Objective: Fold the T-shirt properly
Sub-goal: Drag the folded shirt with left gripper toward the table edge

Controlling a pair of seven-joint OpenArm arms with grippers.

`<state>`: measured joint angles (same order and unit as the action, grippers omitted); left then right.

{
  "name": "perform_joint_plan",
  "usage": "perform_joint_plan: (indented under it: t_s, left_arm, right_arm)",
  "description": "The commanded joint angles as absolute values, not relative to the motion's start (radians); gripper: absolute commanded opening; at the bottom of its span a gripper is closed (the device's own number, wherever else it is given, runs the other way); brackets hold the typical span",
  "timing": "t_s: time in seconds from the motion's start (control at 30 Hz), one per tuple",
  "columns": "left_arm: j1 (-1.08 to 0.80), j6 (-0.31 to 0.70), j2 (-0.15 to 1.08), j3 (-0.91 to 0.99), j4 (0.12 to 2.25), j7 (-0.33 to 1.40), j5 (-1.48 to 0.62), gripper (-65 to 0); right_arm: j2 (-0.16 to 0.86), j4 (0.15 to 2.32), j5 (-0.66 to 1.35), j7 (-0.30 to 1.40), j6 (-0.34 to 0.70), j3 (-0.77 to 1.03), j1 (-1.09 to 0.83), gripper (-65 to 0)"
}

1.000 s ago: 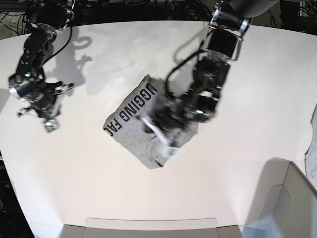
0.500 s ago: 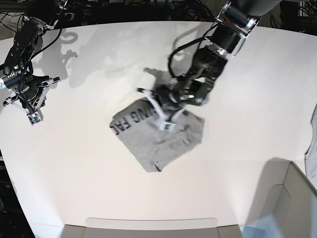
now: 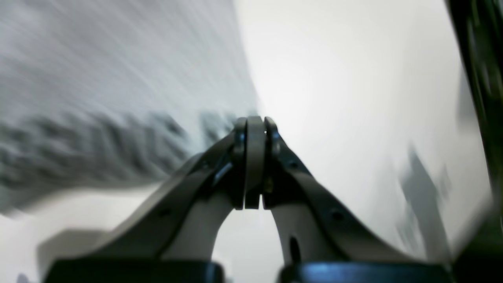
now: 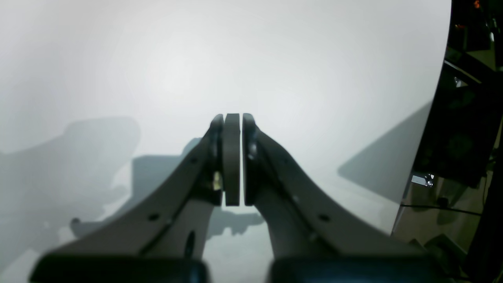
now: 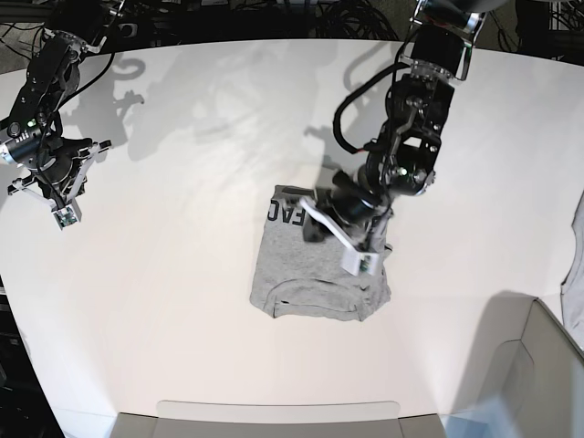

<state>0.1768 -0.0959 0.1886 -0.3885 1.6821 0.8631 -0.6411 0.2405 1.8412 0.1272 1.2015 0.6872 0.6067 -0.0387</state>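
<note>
Since the earlier base picture the T-shirt [image 5: 319, 269] had swung round from a slanted diamond into a squarer packet, sitting just right of centre in the base view and a little lower, its black lettering reduced to a short strip along the upper left edge, with the plain grey face and the collar seam toward the bottom. My left gripper [image 5: 339, 234] had turned with it and hung over the upper right part of the cloth; I judged I had been using it shut as a pusher, to square the bundle, not to lift a layer. In my left wrist view the jaws stood pressed together with nothing between them [image 3: 254, 129], the blurred grey cloth and dark letters filling the left of that frame and bare white table [image 3: 353, 98] the right; whether the tips touched the fabric I could not tell. My right gripper [image 5: 50, 187] had stayed at the far left edge of the base view, well apart from the shirt, kept clear so it would not snag the fold. Its jaws were also closed on nothing [image 4: 232, 122], with only table beneath. To me the fold looked nearly done, the hem edges still a little uneven.
</note>
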Motion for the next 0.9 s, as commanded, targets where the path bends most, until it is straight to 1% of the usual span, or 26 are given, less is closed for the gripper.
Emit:
perform_joint_plan:
  t_s: [0.0,0.07,0.2,0.3,0.47,0.6,0.7,0.77,0.87]
  left_arm:
    - [0.236,-0.088,0.188,-0.384,1.662,0.777,-0.639,-65.0]
    - [0.269,-0.088,0.185,-0.392,1.569,0.648,-0.639,-65.0]
    - [0.306,-0.088,0.139,-0.390,1.348,0.417,-0.639,-65.0]
    - [0.323,-0.084,0.104,-0.395,1.216,0.302,-0.639,-65.0]
    - [0.328,-0.081,0.048,-0.395,1.029,0.222,-0.638,-65.0]
    - [0.331,-0.079,0.039,-0.395,0.835,0.171,-0.638,-65.0]
    - [0.331,-0.079,0.062,-0.395,0.746,0.159,-0.638,-65.0]
    - [0.320,-0.077,0.108,-0.395,0.734,0.160,-0.639,-65.0]
    - [0.255,-0.077,0.176,-0.387,0.750,0.154,-0.644,-65.0]
  right_arm:
    - [0.255,1.857,0.134,1.187,0.698,0.610,-0.030,-63.8]
    - [0.255,1.859,0.134,1.187,0.698,0.616,-0.031,-63.8]
    - [0.255,1.863,0.134,1.187,0.698,0.616,-0.059,-63.8]
    - [0.255,1.863,0.134,1.187,0.698,0.618,-0.074,-63.8]
    - [0.255,1.863,0.134,1.187,0.698,0.618,-0.094,-63.8]
    - [0.255,1.865,0.134,1.187,0.698,0.618,-0.107,-63.8]
    - [0.259,1.865,0.134,1.187,0.698,0.618,-0.107,-63.8]
    - [0.259,1.865,0.134,1.187,0.698,0.618,-0.107,-63.8]
    - [0.255,1.865,0.134,1.187,0.698,0.618,-0.107,-63.8]
